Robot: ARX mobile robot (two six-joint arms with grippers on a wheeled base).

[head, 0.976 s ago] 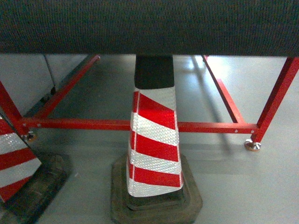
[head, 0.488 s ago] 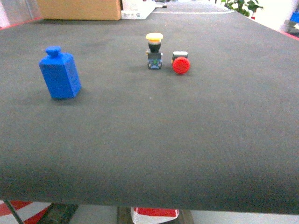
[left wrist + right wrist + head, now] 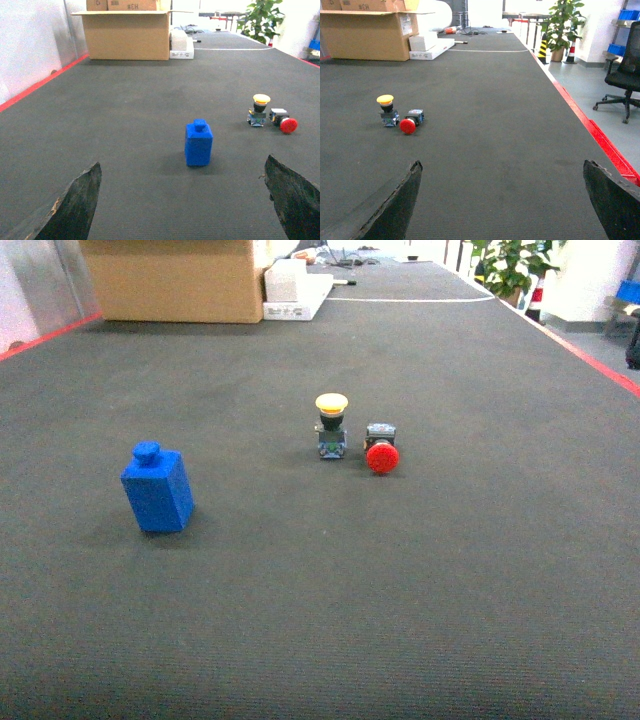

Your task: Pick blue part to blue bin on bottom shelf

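The blue part stands upright on the dark mat, left of centre in the head view and well apart from everything else. It is a solid, uniformly bright blue block, taller than wide, with flat faces, squared edges and a small knob on its top face; no marking or label shows on it. In the left wrist view it sits just right of centre, between the two dark fingertips that enter from the lower corners. The left gripper is spread wide, empty, touching nothing; one worn, chipped fingertip shows at lower left. The right gripper is likewise spread apart and empty, its fingertips at the lower corners of its own view, over bare mat. Near mid-frame in the head view a yellow-capped push button stands upright, and just beside it, to the right, a red-capped push button lies on its side. A brown cardboard box occupies the upper left of the head view; in the left wrist view printed characters show on a carton above it, but they are too small to read with certainty. A white flat box lies just right of the cardboard box. A potted plant and a black office chair stand at the upper right of the right wrist view.
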